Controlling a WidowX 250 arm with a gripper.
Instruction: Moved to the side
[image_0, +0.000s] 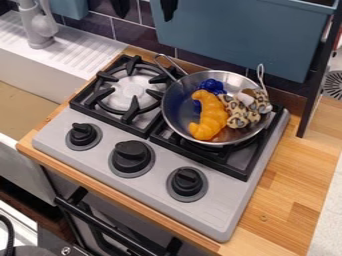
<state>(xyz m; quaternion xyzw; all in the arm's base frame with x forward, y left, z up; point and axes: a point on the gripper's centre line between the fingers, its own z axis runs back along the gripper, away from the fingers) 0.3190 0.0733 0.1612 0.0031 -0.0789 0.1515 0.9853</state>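
The wooden desk (288, 186) carries a gray stove (152, 186) with 2 black grates and 3 black knobs (130, 156) along its front. At the view's left is a white sink (40, 80) with a gray faucet (39, 22); below the stove's front runs a black oven handle (113, 227). Dark wall tiles (137, 36) and a big blue panel (234, 37) stand close behind the stove, bounding the space at the back, and a black upright (319, 75) rises near its right rear corner. The pan holds 3 things: an orange croissant-shaped toy (209, 116), a bumpy blue toy (212, 86) and a leopard-spotted cloth piece (240, 112), its loop standing above the right rim.

The metal pan (175, 112) sits on the right grate, its wire handle angled up and left toward the wall. The hand (144, 12) hangs at the top edge, its 2 black tips spread well apart. From there the pan lies lower and to the right in the view, not touching the hand.
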